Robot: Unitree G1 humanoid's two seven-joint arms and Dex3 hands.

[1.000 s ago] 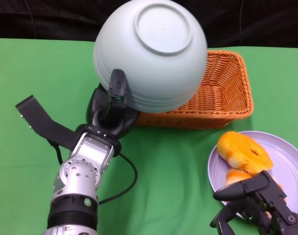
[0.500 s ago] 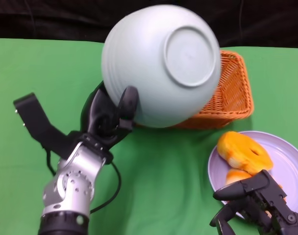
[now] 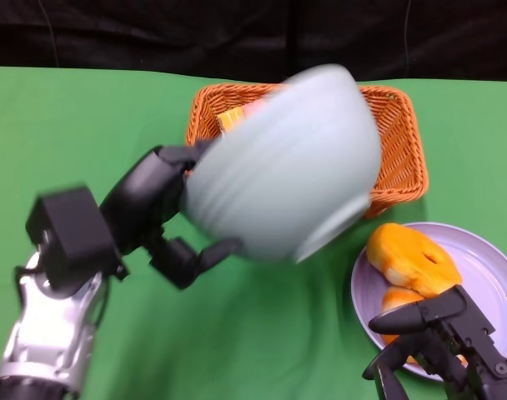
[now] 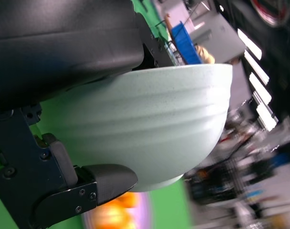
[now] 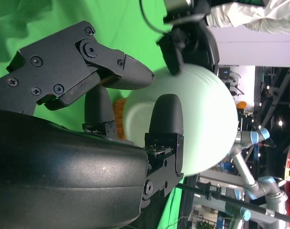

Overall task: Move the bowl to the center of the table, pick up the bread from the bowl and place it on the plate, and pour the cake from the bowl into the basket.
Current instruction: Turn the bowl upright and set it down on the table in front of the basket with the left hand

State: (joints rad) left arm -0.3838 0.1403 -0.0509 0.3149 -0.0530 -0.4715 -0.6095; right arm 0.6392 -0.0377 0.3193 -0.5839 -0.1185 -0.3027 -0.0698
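My left hand (image 3: 166,221) grips the pale green bowl (image 3: 287,183) by its rim and holds it in the air, tilted and motion-blurred, in front of the orange wicker basket (image 3: 399,158). A yellow and pink piece, the cake (image 3: 230,119), shows inside the basket's far left corner. The orange bread (image 3: 412,258) lies on the lilac plate (image 3: 487,267) at the right. My right hand (image 3: 441,342) hovers over the plate's near edge with fingers apart, holding nothing. The left wrist view shows the bowl (image 4: 150,119) close up, clasped between fingers (image 4: 88,191).
A second orange piece (image 3: 399,298) lies on the plate just beyond my right hand. Green cloth covers the table (image 3: 262,333). The right wrist view looks past my own fingers (image 5: 102,71) at the raised bowl (image 5: 207,124).
The bowl has swung from bottom-up over the basket back and down toward me, uncovering the basket's left side with the cake in it. My left arm drew back left. The right hand stayed put.
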